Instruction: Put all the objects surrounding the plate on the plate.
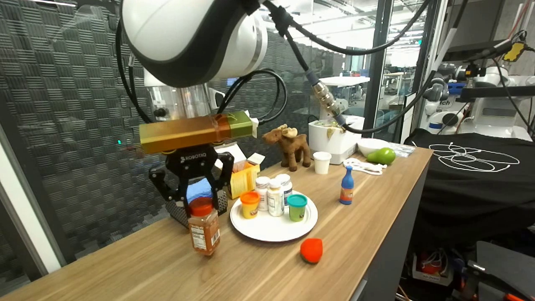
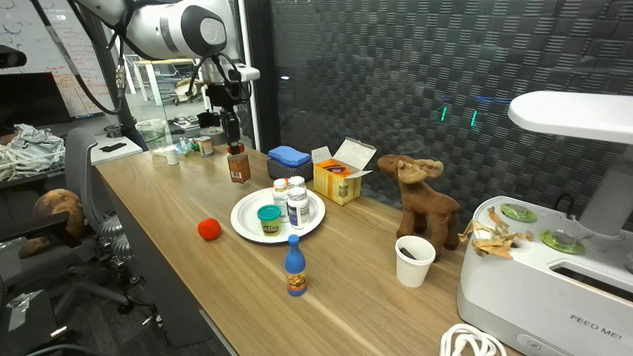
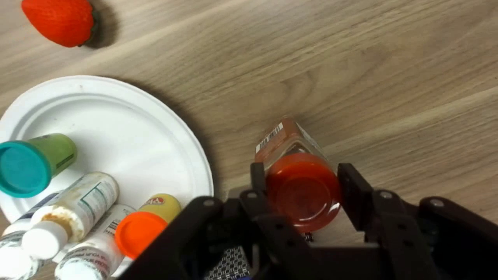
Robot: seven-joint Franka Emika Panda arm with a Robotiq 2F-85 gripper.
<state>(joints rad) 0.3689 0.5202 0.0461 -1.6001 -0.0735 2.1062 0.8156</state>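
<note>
At the wrist view's upper left, a strawberry [image 3: 62, 21] sits on the wooden counter [image 3: 350, 77] off the white plate [image 3: 120, 120], whose bare upper part seems right for the spice jar [image 3: 285, 140]. Raise the jar above the rim before moving across, and set it down level before release. To the plate's right, the gripper [image 3: 302, 175] points down, clamped on the jar's red lid [image 3: 305, 200].
</note>
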